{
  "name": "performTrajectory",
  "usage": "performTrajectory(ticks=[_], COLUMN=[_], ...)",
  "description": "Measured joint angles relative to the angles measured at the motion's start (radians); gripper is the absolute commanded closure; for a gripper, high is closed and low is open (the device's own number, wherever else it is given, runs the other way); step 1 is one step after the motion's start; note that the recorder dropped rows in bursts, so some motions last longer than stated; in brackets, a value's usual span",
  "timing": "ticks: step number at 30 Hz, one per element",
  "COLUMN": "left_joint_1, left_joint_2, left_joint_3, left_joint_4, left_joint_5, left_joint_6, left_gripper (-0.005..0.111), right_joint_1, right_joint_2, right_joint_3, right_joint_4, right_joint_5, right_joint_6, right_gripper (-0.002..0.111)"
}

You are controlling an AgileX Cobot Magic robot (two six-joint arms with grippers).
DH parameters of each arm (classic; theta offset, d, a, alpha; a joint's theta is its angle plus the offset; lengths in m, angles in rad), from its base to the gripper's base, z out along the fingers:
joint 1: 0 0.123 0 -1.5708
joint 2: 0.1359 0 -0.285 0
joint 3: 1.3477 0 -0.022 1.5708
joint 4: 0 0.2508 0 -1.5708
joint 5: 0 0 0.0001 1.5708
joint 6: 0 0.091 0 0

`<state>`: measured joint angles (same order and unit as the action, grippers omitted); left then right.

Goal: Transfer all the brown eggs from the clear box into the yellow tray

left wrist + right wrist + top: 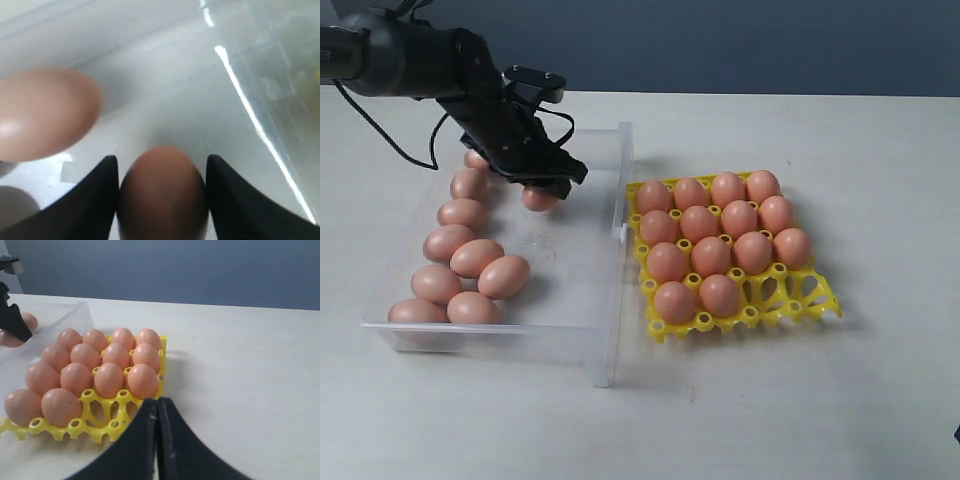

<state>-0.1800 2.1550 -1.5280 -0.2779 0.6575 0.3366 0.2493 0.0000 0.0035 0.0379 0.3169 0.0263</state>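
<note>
Inside clear box (605, 330), left hand (162, 158) pinching brown egg (162, 197), right hand (158, 401) pressed together in wrist view

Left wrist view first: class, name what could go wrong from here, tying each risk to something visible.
1. Fingers of the left hand flank one brown egg, but a firm grip isn't evident; it could slip on lifting.
2. A neighbouring egg lies close and might get knocked.
3. The yellow tray has only two free places, while many more eggs lie in the clear box.
</note>
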Motion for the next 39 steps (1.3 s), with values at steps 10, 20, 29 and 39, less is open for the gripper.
performTrajectory(ticks=[10,20,29,39], left_joint_1=[-0.069,-0.322,-0.436,-0.439], left_joint_2=[-0.173,-0.322,-0.173,0.025], left_joint_3=[0.074,0.346,0.328,0.216], left_joint_4=[-0.347,-1.394,-1.446,-1.450], left_joint_5=[-0.056,-0.037,0.049,0.011], left_joint_6=[0.422,1.510,1.710,1.767], left_gripper=[0.106,0.106,0.106,0.091], right_joint_1=[0.000,0.000,0.000,0.000], right_joint_2=[0.000,0.000,0.000,0.000], right_joint_3=[0.000,0.000,0.000,0.000], right_joint_4=[0.000,0.000,0.000,0.000], right_joint_5=[0.000,0.000,0.000,0.000], right_joint_6=[0.000,0.000,0.000,0.000], right_gripper=[0.107,0.107,0.107,0.107])
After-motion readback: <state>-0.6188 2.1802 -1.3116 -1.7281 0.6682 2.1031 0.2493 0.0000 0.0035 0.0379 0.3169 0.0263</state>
